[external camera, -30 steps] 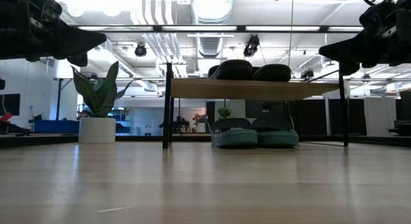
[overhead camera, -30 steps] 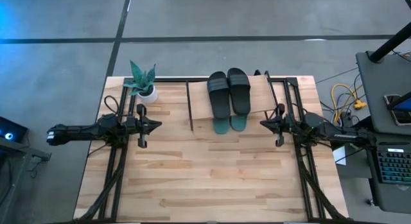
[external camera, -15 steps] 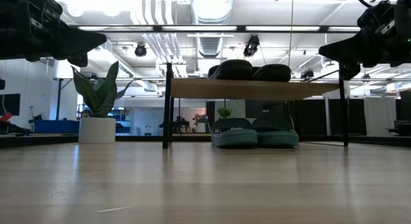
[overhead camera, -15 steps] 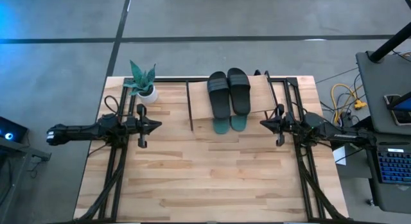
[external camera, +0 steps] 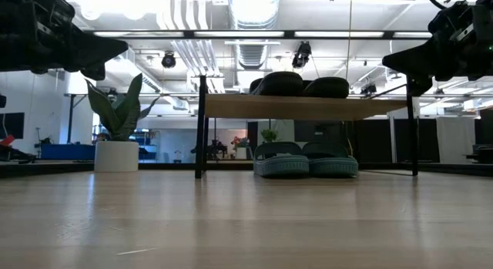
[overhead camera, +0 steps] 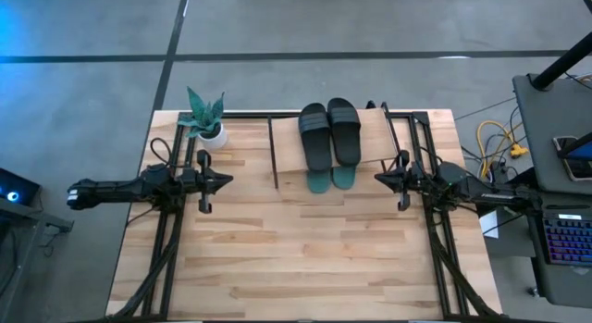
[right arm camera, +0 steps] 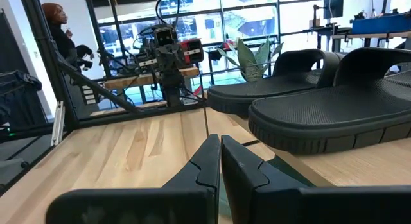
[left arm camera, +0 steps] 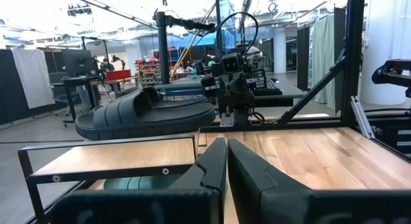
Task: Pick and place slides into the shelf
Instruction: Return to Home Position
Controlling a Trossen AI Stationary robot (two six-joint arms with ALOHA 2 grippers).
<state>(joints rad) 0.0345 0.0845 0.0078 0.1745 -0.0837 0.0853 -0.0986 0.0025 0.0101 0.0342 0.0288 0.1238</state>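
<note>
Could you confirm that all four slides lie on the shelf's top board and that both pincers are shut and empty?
Not quite: only the black slides lie on the shelf, on its top board; the green slides stand under it, as the low view shows. The left pincer and right pincer are shut and empty.

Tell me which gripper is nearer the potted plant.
Left. The left gripper hangs close by the potted plant; the right gripper hangs by the other end of the shelf, much farther off.

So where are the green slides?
In the low view, the green slides sit side by side under the shelf, below the black slides, right of the plant.
</note>
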